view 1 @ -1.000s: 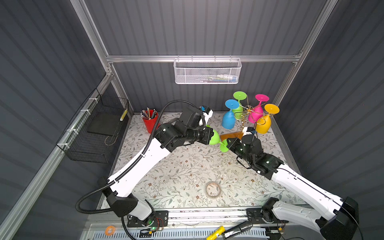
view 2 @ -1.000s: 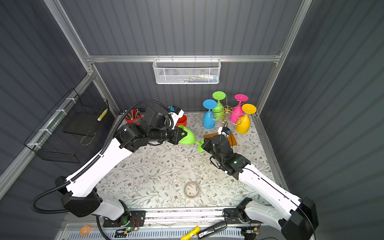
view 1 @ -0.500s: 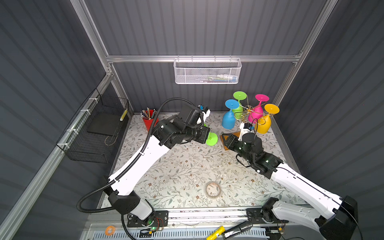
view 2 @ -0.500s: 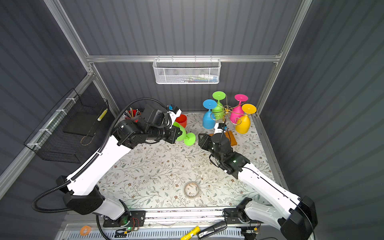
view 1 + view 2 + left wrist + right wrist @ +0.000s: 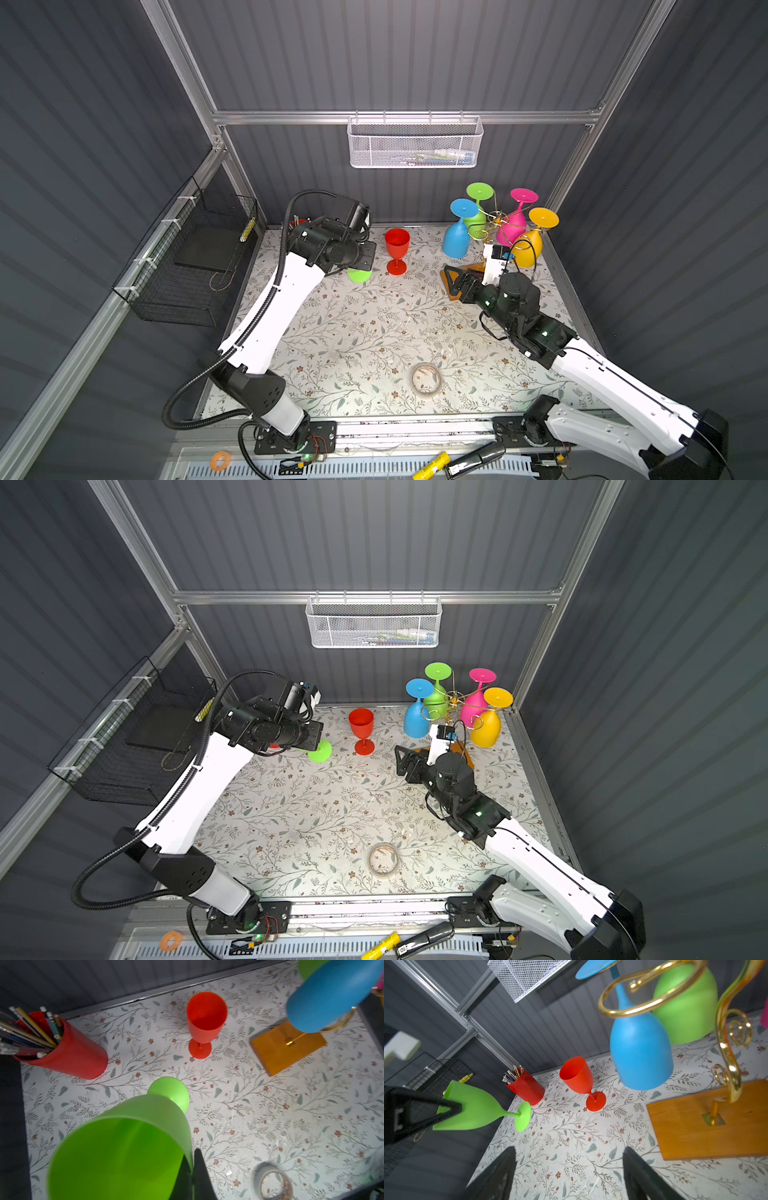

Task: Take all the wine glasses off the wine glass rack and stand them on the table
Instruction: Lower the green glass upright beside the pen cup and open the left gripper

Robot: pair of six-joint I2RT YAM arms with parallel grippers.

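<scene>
Wine glass, lime-green plastic [image 5: 477,1109]: off the rack, tilted over the floral mat [image 5: 353,332], left of the goblet; bowl clamped in my left gripper [image 5: 360,262], fingers closed tight on its wall
Red plastic goblet [image 5: 397,249]: upright on the mat, free
My right gripper [image 5: 569,1151]: fingers spread wide, holding nothing, high above the mat in front of the rack
Wine glass rack, gold wire tree on orange-brown wooden base [image 5: 496,218]: hung upside down on it, blue glass [image 5: 456,245], green glass [image 5: 480,192], pink glass [image 5: 515,226], yellow glass [image 5: 528,251]
</scene>
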